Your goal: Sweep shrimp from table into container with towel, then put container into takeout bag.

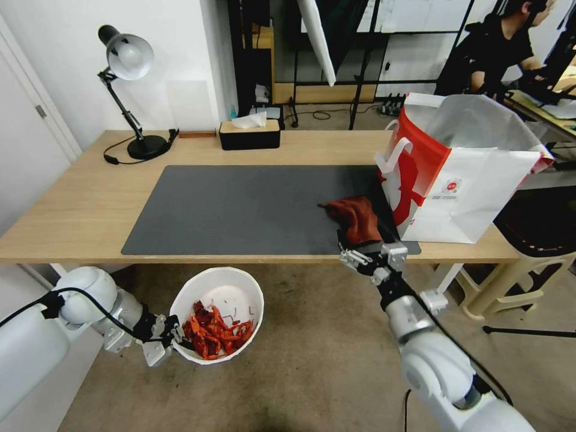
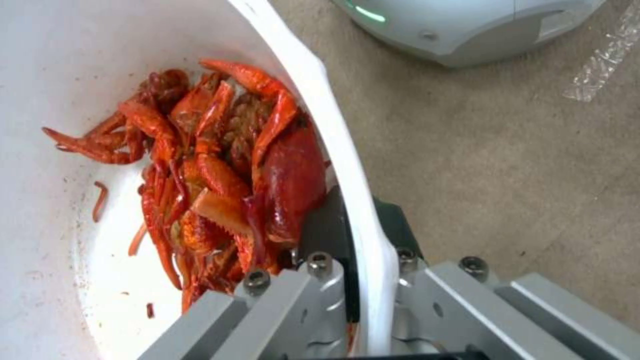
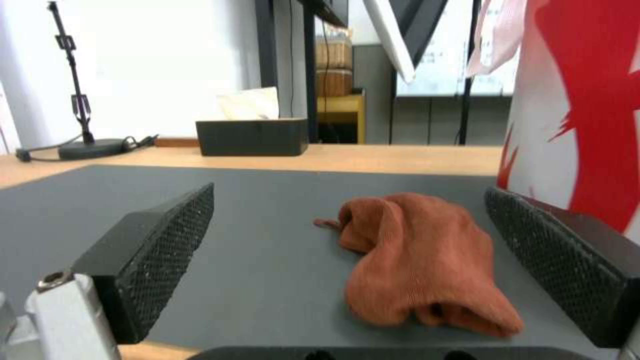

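Left hand: held low, below the front edge of the tabletop and over the floor, pinching the near rim of the bowl, one finger inside the wall and the other outside
Round white plastic bowl: hangs in the air from the left hand, in front of the tabletop, opening upward
Bright red-orange glossy shrimp: heaped inside the bowl against the wall nearest the left hand; a few thin red scraps lie on the white bottom beside the heap
Right hand: at the front edge of the tabletop, just on the near side of the cloth, its two black ribbed fingers spread wide with the cloth lying between them, and I can see no contact with it
Small rust-red soft cloth: crumpled on the dark grey mat, close beside the paper bag
Large white paper bag with red side panels: stands upright and open at the right end of the tabletop, loop handle toward the mat
Long light wood tabletop: carries the mat across its middle
Black rectangular tissue box: at the far edge, a white tissue sticking up
Black desk lamp: at the far left corner, well apart from the cloth
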### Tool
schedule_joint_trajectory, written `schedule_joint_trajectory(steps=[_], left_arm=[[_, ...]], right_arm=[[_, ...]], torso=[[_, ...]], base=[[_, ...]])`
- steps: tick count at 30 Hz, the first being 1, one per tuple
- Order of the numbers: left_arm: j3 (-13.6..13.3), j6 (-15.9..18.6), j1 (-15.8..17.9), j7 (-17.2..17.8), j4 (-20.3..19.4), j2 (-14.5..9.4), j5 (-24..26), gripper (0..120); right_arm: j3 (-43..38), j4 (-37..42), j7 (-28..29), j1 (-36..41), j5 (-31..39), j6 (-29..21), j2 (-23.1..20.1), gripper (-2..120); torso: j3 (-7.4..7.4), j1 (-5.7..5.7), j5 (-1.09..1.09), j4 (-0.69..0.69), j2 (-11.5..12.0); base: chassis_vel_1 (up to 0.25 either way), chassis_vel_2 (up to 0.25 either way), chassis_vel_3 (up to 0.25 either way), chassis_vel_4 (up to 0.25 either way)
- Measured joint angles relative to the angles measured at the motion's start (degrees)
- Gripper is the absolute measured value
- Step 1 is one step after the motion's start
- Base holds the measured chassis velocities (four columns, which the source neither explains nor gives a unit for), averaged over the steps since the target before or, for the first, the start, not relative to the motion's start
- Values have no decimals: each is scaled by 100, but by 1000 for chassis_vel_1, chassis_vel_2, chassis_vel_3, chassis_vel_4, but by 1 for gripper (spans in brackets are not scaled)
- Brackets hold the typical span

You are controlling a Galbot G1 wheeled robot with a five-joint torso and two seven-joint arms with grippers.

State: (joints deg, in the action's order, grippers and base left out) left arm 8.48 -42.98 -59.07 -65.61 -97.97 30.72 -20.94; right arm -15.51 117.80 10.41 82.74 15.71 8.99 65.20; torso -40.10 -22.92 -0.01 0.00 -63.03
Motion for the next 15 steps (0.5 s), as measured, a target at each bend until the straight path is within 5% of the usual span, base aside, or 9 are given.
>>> schedule_joint_trajectory(steps=[5, 15], left_arm=[[94, -21, -142, 12, -222, -74, -17, 0], [497, -45, -742, 62, -875, -182, -87, 0]], right_arm=[[-71, -202, -95, 369, -511, 571, 131, 100], [-47, -416, -239, 676, -676, 876, 195, 100]], torso=[[0, 0, 0, -1, 0], [0, 0, 0, 1, 0]], base=[[0, 0, 0, 0], [0, 0, 0, 0]])
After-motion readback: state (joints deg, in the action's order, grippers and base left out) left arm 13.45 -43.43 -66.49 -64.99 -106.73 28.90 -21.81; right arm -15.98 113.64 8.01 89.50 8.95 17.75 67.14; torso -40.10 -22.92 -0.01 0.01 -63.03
